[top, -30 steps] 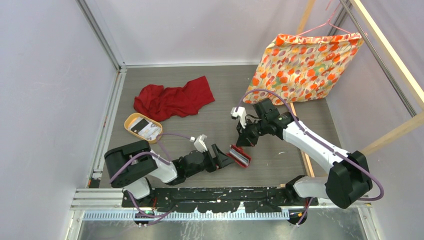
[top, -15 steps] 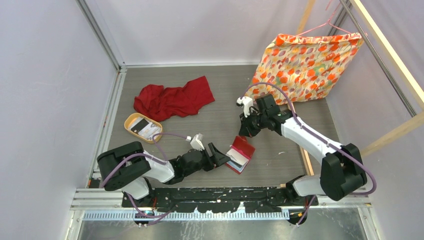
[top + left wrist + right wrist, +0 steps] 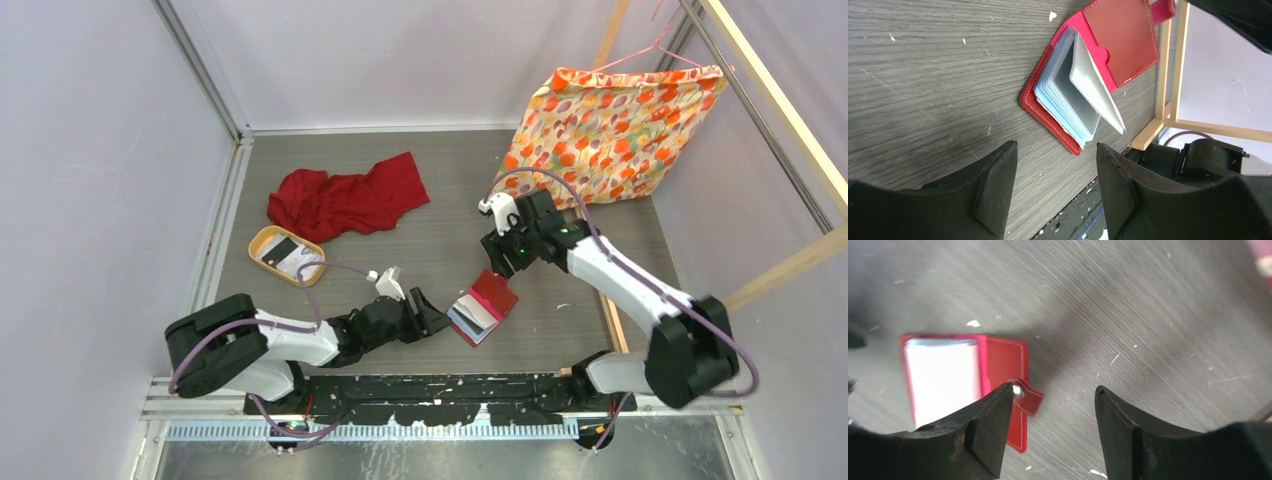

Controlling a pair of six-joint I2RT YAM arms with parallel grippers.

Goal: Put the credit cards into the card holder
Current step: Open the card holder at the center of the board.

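The card holder lies spread open on the bench, clear pockets up, toward the 6 o'clock edge. At its 9 o'clock the left pincer stands open, gripping nothing. The right pincer at 12 o'clock is also open and empty. The credit cards rest in a tan tray at 10 o'clock.

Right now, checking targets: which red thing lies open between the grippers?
The card holder, a small stiff wallet showing pale pockets; the red cloth lies crumpled farther back.
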